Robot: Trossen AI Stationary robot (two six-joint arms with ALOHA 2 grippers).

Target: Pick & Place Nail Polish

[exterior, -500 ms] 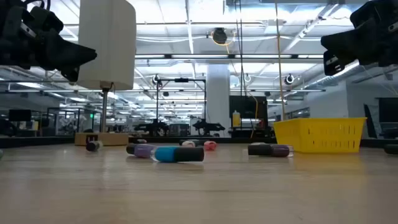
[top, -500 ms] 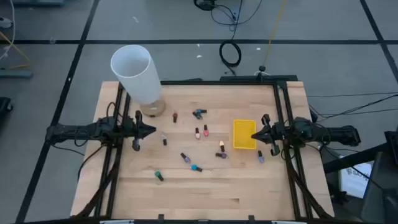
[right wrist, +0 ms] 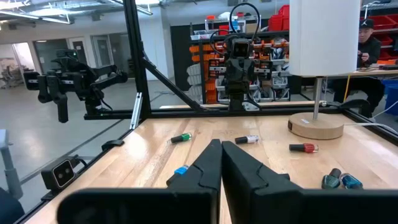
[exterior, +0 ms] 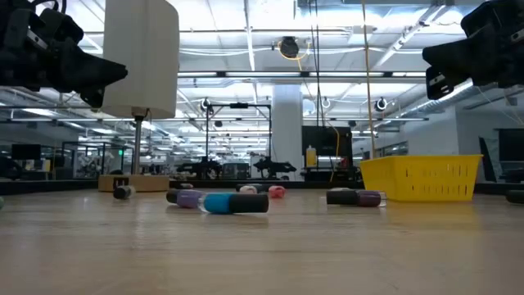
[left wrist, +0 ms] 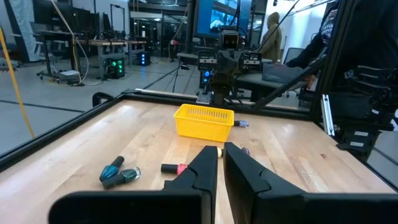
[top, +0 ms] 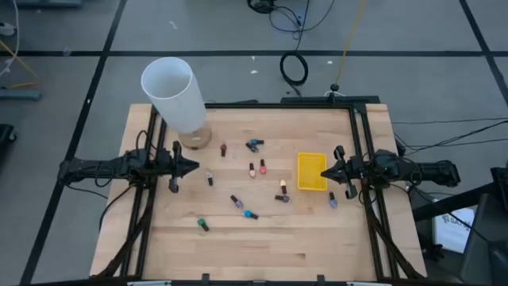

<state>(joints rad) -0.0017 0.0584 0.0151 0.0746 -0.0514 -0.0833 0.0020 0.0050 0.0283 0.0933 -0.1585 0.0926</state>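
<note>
Your left claw (top: 193,167) hangs above the left side of the table (top: 262,242), fingers pressed together, nothing in them. Your right claw (top: 324,172) hangs above the right side, fingers also together and empty, tip just beside the yellow bin (top: 312,171).

The nail polish bottles (top: 252,169) lie scattered over the middle of the table between the two claws, most on their sides. A red one (top: 224,148) and a teal pair (top: 253,145) lie toward the far edge, near the round wooden base (top: 196,141) of the white cylinder (top: 173,93). A purple one (top: 236,201) and a blue one (top: 251,214) lie nearer the front, touching or nearly so. A green one (top: 203,225) sits apart, toward the front left. One bottle (top: 332,201) lies near the front right corner of the bin, under the right arm.

In the low view, the blue bottle (exterior: 236,203) lies closest, on its side.
</note>
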